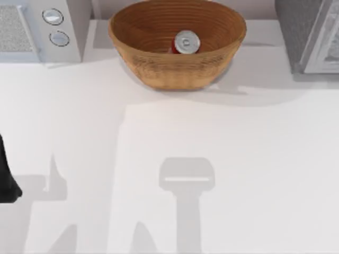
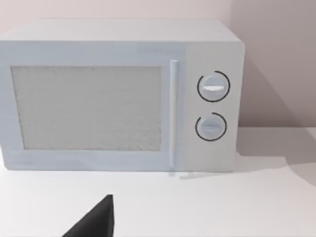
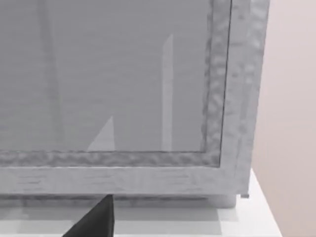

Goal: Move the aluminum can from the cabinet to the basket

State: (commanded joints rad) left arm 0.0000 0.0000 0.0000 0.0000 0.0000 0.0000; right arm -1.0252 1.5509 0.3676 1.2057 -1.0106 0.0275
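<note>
The aluminum can (image 1: 186,43), red with a shiny silver top, stands upright inside the basket (image 1: 159,69), right of its middle. This golden-brown woven basket sits at the back centre of the table. At the back right corner stands the cabinet (image 1: 302,37), dark grey and speckled, and its pale framed door panel (image 3: 123,84) faces the right wrist camera from close up. A dark part of my right gripper (image 3: 94,221) pokes in low before that door. My left arm (image 1: 6,180) is parked at the table's left edge, and a dark part of my left gripper (image 2: 94,222) points toward the microwave.
A white microwave (image 1: 37,29) with two round knobs (image 2: 213,87) stands at the back left. The white tabletop (image 1: 169,159) stretches wide in front of the basket, crossed by grey arm shadows. A pale wall (image 2: 276,59) runs behind everything.
</note>
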